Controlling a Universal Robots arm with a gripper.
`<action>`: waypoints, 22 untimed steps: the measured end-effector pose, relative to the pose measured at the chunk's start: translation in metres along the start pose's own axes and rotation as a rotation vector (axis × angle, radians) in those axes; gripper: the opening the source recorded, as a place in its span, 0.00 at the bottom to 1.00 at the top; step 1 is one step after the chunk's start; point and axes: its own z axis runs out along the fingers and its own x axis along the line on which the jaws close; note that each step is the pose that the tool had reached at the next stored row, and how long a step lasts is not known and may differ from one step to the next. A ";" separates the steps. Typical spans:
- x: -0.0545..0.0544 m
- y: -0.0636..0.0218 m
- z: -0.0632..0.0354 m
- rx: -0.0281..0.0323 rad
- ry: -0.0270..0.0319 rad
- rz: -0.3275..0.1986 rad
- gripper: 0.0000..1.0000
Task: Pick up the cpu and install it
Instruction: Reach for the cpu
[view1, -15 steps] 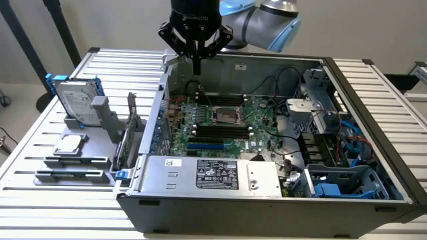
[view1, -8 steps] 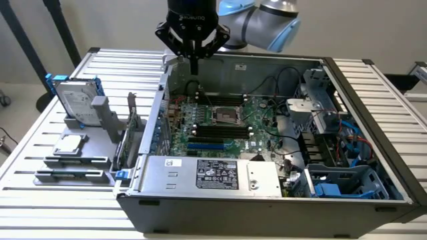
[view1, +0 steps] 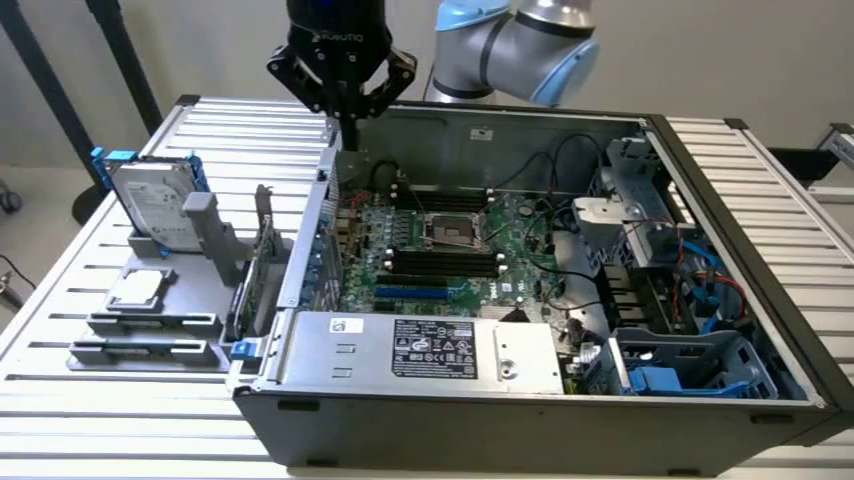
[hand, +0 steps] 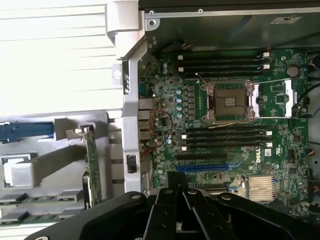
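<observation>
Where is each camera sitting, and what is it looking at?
Exterior view: off the arm, higher than the table, looking down at the open computer case and the cpu lying outside it; the arm and its shut gripper hang over the case's far edge.
Wrist view: on the wrist, looking down along the gripper at the motherboard.
Shared: both see the cpu socket, the motherboard and the gripper.
</observation>
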 end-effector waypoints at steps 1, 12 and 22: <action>0.005 -0.0002 0.0006 -0.0001 0.0002 0.000 0.11; 0.055 -0.0015 0.0095 0.0005 0.0005 0.000 0.11; 0.100 -0.0030 0.0181 0.0026 0.0011 0.000 0.11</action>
